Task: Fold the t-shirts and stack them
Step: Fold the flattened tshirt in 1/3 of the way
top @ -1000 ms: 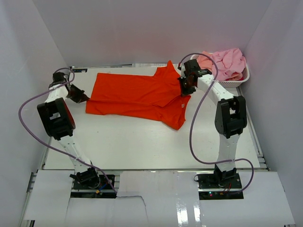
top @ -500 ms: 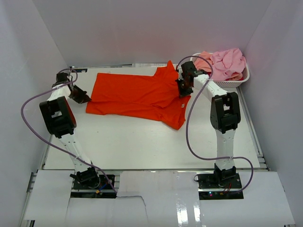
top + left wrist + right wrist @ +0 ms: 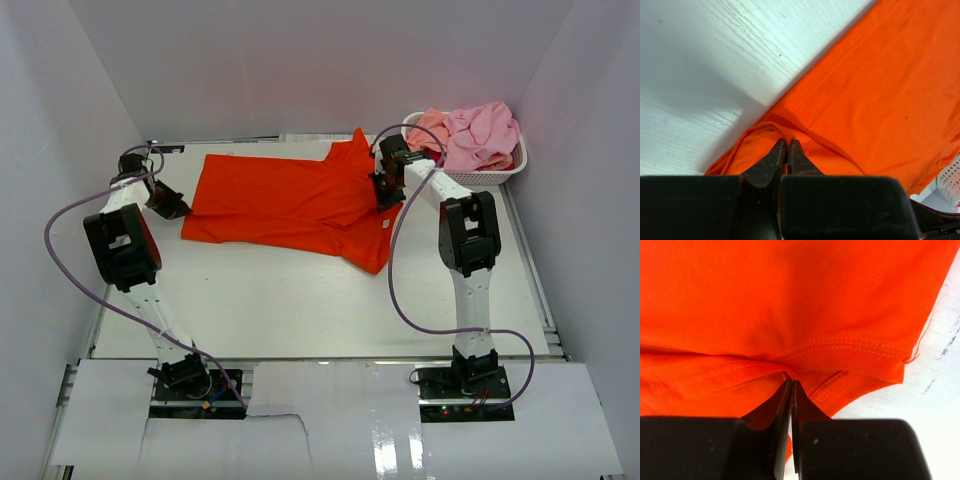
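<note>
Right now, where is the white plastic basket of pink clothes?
In the overhead view the white perforated plastic basket sits at the far right corner of the table, just right of the right claw gripping the orange-red t-shirt.

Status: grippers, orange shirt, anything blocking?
Left gripper shut on orange shirt, hem corner. Right gripper shut on it by the collar. Nothing blocking; basket of pink shirts sits apart, far right.
</note>
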You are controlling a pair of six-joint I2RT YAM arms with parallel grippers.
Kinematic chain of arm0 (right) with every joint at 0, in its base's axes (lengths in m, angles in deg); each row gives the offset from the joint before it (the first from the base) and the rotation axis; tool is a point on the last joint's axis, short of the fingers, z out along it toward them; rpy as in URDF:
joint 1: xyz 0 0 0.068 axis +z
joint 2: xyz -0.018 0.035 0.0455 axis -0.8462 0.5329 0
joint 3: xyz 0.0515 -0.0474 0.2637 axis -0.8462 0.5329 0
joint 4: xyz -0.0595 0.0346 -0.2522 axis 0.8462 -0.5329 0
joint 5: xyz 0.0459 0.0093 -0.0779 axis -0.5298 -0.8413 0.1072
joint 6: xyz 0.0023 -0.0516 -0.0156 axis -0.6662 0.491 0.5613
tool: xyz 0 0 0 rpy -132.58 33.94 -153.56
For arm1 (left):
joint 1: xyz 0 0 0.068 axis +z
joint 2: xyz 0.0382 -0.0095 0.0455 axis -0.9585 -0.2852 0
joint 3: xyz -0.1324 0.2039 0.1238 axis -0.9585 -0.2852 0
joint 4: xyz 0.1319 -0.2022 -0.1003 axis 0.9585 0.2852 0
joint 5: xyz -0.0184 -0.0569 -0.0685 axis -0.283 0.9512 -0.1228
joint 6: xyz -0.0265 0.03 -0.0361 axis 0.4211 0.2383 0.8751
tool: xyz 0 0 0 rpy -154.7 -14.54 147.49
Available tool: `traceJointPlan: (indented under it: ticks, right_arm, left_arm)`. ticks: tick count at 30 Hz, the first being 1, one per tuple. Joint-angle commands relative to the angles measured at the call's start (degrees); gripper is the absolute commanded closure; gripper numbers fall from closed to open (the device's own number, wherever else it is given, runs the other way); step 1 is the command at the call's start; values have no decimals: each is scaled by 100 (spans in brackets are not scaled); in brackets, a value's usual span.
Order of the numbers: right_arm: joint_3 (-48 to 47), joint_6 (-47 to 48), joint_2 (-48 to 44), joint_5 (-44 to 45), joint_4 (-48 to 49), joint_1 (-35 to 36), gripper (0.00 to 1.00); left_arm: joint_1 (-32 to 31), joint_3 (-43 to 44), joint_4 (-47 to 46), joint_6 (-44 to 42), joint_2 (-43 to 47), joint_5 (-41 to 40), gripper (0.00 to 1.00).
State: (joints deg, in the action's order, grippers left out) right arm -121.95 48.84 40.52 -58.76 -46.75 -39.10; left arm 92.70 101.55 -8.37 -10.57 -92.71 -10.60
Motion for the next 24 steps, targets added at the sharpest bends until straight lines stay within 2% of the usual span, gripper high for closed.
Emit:
traceJointPlan:
  ticks: [1, 6, 13, 22, 24]
  right_arm:
    - [-349, 77, 73, 102, 132, -50, 92]
    - [-560, 77, 213, 103, 115, -77, 92]
    - [-762, 77, 354, 226, 97, -103, 92]
    - [-780, 69, 407, 243, 132, -112, 92]
    - [-753, 77, 381, 217, 167, -112, 92]
  left_arm:
    - [-28, 68, -74, -59, 78, -40, 100]
    - [-37, 68, -91, -68, 95, -40, 97]
    - [-37, -20, -196, -51, 183, -93, 85]
    - [-46, -82, -276, -7, 175, -31, 84]
    - [-63, -73, -302, -7, 148, -22, 78]
